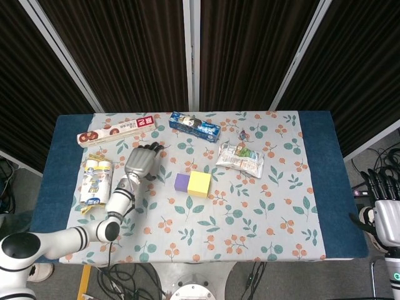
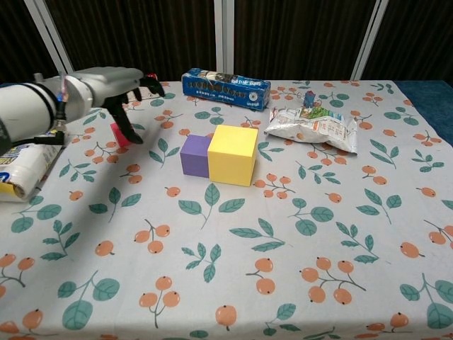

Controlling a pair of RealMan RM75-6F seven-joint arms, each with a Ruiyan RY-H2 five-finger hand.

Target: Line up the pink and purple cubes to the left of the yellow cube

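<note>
The yellow cube [image 1: 199,184] [image 2: 229,153] stands mid-table with the smaller purple cube [image 1: 181,182] [image 2: 195,154] touching its left side. My left hand [image 1: 142,162] [image 2: 106,83] hovers left of them with its fingers spread and pointing mostly forward. It covers the pink cube in the head view. In the chest view a sliver of the pink cube [image 2: 115,134] shows behind the hand's fingers [image 2: 126,125], and I cannot see a grip on it. My right hand [image 1: 387,215] hangs off the table's right edge, fingers apart and holding nothing.
A blue roll box [image 1: 194,126] [image 2: 226,86] and a red-and-white box [image 1: 117,130] lie along the far side. A snack bag [image 1: 240,157] [image 2: 311,126] sits right of the cubes. A white-and-yellow pack [image 1: 95,182] [image 2: 21,166] lies at the left.
</note>
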